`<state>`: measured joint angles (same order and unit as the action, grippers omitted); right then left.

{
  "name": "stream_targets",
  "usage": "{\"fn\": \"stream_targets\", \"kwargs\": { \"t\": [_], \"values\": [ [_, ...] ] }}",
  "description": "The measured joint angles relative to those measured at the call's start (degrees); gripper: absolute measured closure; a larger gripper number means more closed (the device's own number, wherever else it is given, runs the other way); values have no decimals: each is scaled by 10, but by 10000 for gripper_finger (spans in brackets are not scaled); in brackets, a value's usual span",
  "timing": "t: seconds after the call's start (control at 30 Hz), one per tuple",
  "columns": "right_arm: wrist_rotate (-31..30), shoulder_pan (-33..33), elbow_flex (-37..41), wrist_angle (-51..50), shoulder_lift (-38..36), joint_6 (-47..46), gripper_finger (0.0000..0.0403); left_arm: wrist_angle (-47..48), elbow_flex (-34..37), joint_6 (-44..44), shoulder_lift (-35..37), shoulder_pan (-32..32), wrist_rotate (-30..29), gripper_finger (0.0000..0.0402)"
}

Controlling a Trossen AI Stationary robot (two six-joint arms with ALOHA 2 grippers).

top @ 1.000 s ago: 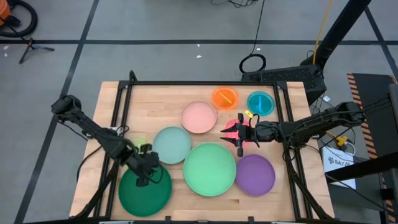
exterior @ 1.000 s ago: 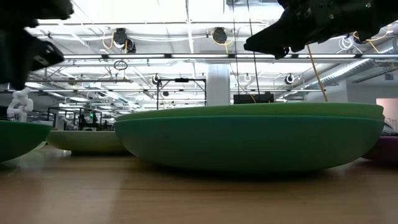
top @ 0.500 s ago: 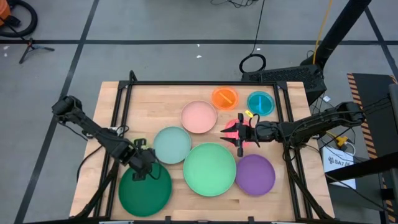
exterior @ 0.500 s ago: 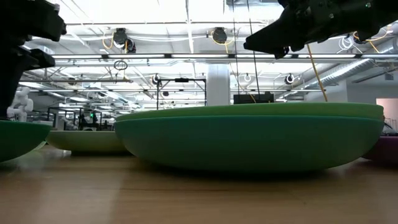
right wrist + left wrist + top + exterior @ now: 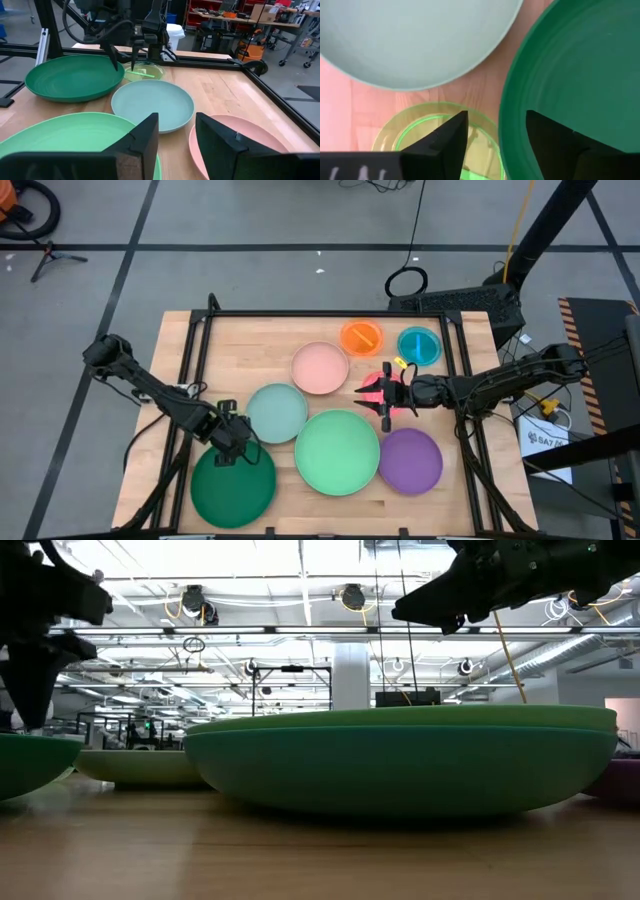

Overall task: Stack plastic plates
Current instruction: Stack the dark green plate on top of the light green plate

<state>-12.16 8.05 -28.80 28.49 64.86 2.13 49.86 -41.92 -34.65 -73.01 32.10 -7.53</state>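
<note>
Overhead, the left tool [image 5: 230, 442] hangs with fingers spread, pointing down between the dark green plate [image 5: 232, 486] and the yellow-green plate [image 5: 442, 137], just beside the mint plate [image 5: 276, 412]. The right tool [image 5: 386, 399] hovers level over the bench [image 5: 470, 370], fingers apart, holding nothing, above a magenta plate [image 5: 371, 390]. Around it lie the light green plate [image 5: 337, 451], purple plate [image 5: 410, 460], pink plate [image 5: 320, 367], orange plate [image 5: 361, 336] and teal plate [image 5: 419, 345]. Behind, ceiling lights [image 5: 190, 602] brighten a workshop.
</note>
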Motion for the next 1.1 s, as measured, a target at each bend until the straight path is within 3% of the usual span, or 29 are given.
{"fn": "stream_targets", "kwargs": {
  "t": [0.43,0.97,1.1],
  "values": [
    [-1,0,0,0,0,0,280,-83,57,-6,0,1,4,195],
    [-3,0,0,0,0,-2,280,-142,74,-2,-30,7,26,195],
    [-3,0,0,0,0,-2,280,-139,74,-1,-35,16,26,213]
  ]
}}
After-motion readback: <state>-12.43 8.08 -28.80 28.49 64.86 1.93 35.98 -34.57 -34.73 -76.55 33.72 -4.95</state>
